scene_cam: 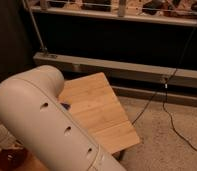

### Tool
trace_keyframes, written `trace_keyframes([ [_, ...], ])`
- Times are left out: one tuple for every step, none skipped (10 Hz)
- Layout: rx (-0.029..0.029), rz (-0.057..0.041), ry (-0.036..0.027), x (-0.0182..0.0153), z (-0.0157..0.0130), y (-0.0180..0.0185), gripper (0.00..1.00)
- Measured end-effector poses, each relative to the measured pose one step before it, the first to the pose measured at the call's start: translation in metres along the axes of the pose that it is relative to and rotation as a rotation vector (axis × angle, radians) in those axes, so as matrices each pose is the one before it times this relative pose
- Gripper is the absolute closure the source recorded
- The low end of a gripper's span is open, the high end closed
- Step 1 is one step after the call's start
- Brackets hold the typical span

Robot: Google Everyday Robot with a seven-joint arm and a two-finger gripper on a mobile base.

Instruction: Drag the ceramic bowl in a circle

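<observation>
Ceramic bowl (pixel 11 159), round, glossy and reddish-brown, sits at the bench's (pixel 99 107) near-left edge, partly cut off by the frame's bottom. Being round, it shows no long axis. The tool is hidden behind the arm, near the bowl. The smooth white arm (pixel 47 125) covers the bench's middle; bare bamboo planks run to the right corner. A black cable (pixel 177 125) trails across the speckled floor.

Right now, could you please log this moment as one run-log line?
arm: fills foreground, blocks table | ceramic bowl: bottom-left on table, partly hidden | claw: not in view | contact: cannot tell
</observation>
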Motion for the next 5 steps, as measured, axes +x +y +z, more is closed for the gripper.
trace_keyframes([
  [-0.00416,-0.02803,0.01298,0.00706,0.00336,0.00896,1.0],
  [-0.01538,-0.018,0.02049,0.01139,0.00684,0.00889,1.0],
  [-0.01277,-0.00235,0.01028,0.00586,0.00339,0.00371,1.0],
  [-0.02071,0.00561,0.01329,0.01021,0.00595,0.00361,1.0],
  [-0.02544,0.02017,0.01888,0.01581,0.01007,0.00117,1.0],
])
